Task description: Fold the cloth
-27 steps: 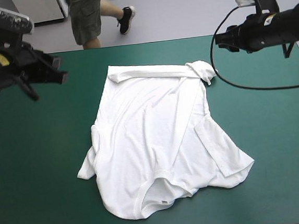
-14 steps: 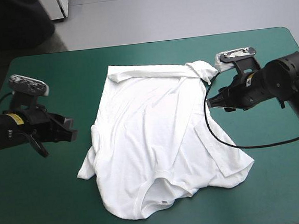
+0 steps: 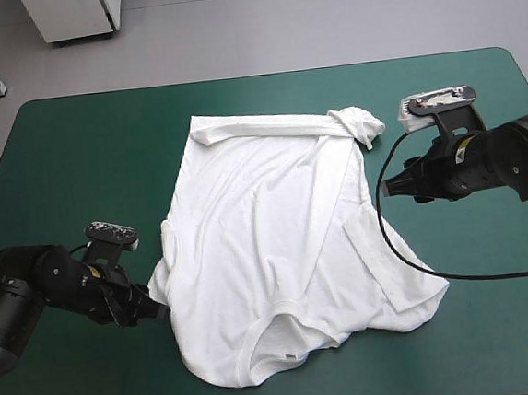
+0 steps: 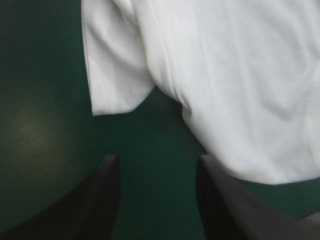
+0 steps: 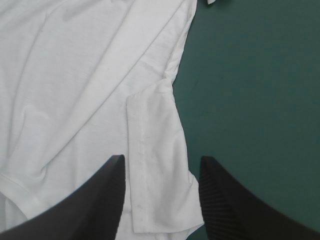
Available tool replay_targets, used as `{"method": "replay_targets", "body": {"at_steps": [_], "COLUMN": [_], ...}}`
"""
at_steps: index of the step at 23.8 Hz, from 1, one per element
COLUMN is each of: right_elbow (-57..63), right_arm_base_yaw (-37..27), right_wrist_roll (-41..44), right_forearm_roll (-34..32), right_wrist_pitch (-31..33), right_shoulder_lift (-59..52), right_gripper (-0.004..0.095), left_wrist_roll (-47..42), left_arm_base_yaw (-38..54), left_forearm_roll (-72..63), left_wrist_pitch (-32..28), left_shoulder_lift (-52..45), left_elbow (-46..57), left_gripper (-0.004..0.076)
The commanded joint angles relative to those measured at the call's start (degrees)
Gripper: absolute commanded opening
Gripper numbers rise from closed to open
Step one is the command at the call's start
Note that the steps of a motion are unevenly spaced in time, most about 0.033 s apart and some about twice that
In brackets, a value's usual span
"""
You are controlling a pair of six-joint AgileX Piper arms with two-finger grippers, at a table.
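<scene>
Teal-green table cover (image 3: 66,159) filled most of the frame. White short-sleeved fabric T-shirt (image 3: 267,234) lay spread flat at centre, collar (image 3: 274,337) toward the lower edge, hem rolled along the top with a bunched lump (image 3: 358,125) at upper right. Judged light, limp and not fragile: it would drape and drag on the cover, so pinch doubled edges at sleeve hems or shoulders, not the single-layer middle. Left gripper (image 3: 159,308), lower left, stood open and empty, just short of the near sleeve (image 4: 112,75). Right gripper (image 3: 389,187), right of centre, was open and empty, the other sleeve (image 5: 155,170) ahead between its fingers.
</scene>
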Motion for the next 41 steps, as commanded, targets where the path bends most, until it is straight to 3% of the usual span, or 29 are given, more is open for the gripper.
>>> {"method": "replay_targets", "body": {"at_steps": [1,15,22,24,25,27,33,41], "right_elbow": [-1.3,-1.3,-1.3,-1.3,-1.3,-1.4,-1.4,6.5], "right_arm_base_yaw": [0.1,0.1,0.1,0.1,0.1,0.1,0.1,-0.1], "right_wrist_roll": [0.0,0.0,-0.1,-0.1,-0.1,-0.1,3.9,4.7], "right_forearm_roll": [0.0,0.0,-1.1,-3.0,-4.1,-4.8,-7.6,-4.0], "right_wrist_pitch": [-1.7,-1.7,-1.7,-1.7,-1.7,-1.7,-1.7,-1.7], "right_shoulder_lift": [-1.6,-1.6,-1.6,-1.6,-1.6,-1.6,-1.2,2.3], "right_gripper": [0.0433,0.0416,0.0414,0.0414,0.0414,0.0414,0.0413,0.0543], "left_wrist_roll": [-0.6,-0.6,-4.0,-3.9,-3.9,-5.0,-6.9,-7.0], "left_arm_base_yaw": [0.0,0.0,-0.1,-2.0,-5.0,-9.0,-11.5,-11.5], "left_forearm_roll": [-1.5,-1.0,-2.0,-4.5,-4.1,-4.0,-3.9,-4.0], "left_wrist_pitch": [-6.0,-15.4,-16.6,-16.4,-17.0,-19.5,-21.2,-21.4], "left_shoulder_lift": [0.9,17.1,25.7,28.7,29.8,30.4,30.3,28.0], "left_elbow": [0.9,1.8,2.7,4.6,6.0,7.3,7.2,7.2], "left_gripper": [0.0347,0.0347,0.0344,0.0241,0.0111,-0.0007,-0.0009,-0.0009]}}
